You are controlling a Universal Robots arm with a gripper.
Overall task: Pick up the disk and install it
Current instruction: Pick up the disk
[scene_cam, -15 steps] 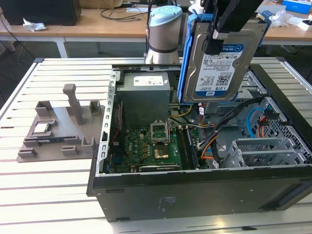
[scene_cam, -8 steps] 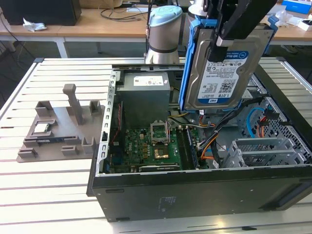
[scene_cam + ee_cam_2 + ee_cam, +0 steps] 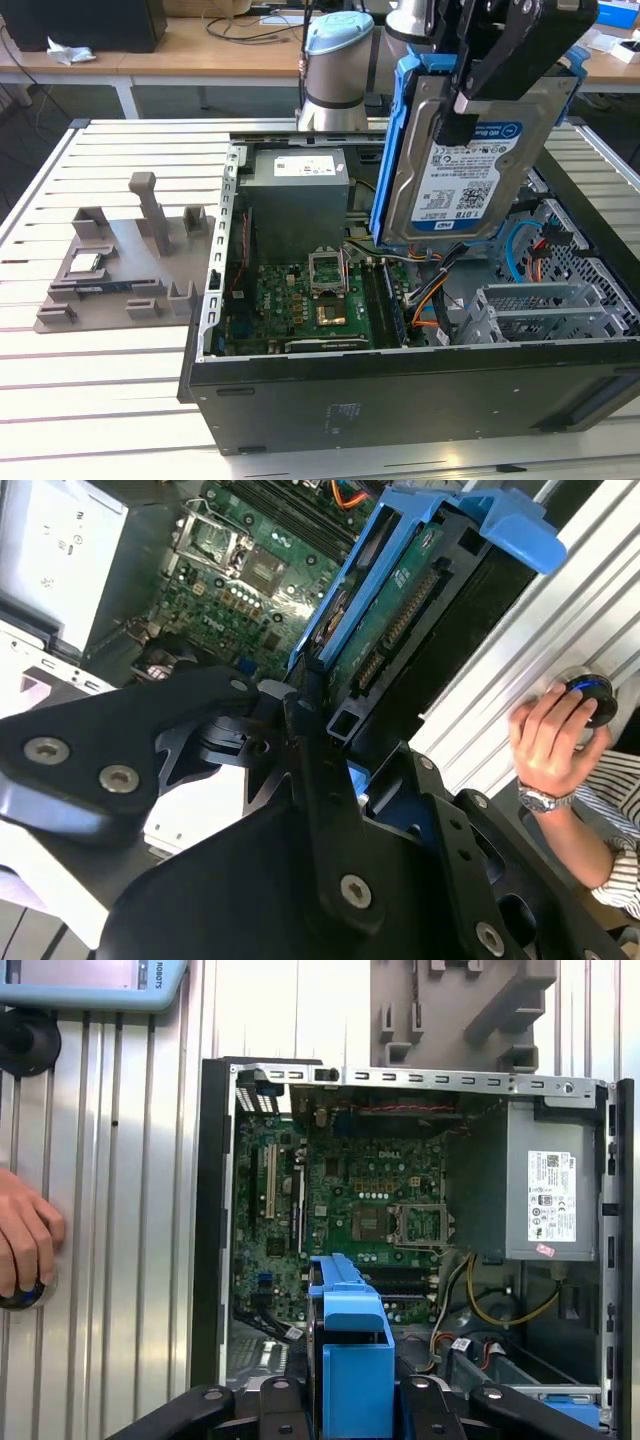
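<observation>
exterior view: grips the disk (image 3: 455,180) tight in closed claw (image 3: 462,115) above the case (image 3: 400,372). may snag cables (image 3: 428,298) if lowered tilted

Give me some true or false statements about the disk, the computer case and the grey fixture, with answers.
1. The gripper holds the flat silver-metal disk with blue plastic side rails above the black computer case. True.
2. The grey plastic fixture sits on the slatted metal table, outside the case. True.
3. The disk lies flat on that fixture. False: it hangs tilted in the fingers.
4. The case is closed. False: its side is open, showing the green motherboard.
5. A person's hand reaches inside the case. False: it rests on the table beside the case.
</observation>
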